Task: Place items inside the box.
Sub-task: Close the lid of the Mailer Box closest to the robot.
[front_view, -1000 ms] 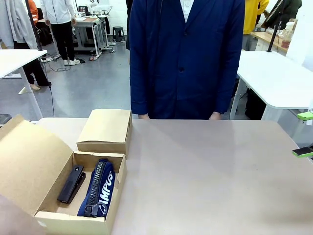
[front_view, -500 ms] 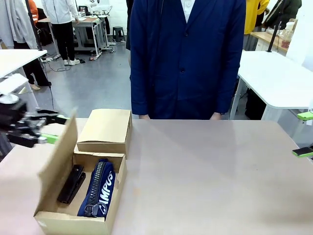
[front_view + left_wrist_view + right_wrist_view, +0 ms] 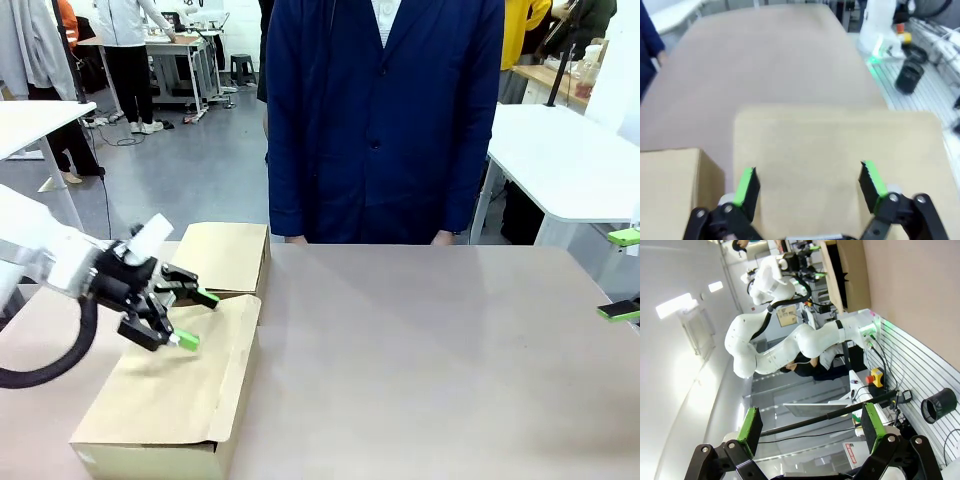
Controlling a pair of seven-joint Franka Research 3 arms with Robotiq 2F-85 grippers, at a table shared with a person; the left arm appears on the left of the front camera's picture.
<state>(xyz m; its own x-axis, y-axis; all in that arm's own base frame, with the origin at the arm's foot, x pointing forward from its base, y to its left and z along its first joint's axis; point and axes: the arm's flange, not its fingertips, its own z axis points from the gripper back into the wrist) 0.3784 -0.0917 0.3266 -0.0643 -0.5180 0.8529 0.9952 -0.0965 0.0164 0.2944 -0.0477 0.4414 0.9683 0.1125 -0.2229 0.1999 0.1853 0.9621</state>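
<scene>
The cardboard box sits at the table's front left with its lid folded down flat over it. The items are hidden under that lid. My left gripper hovers open just above the lid's far end, with nothing between its green pads. From the left wrist, the same open left gripper looks down on the plain lid. My right gripper stays open at the table's right edge. Its own wrist view shows the right gripper empty and pointed away from the table.
A smaller closed cardboard box stands right behind the big one, and is also visible as the small box in the left wrist view. A person in a dark blue coat stands at the far edge, hands resting there. Bare tabletop stretches to the right.
The lid swung from wide open through upright to flat over the box, covering the stapler and navy pouch. My left gripper moved in from the left, following it down.
</scene>
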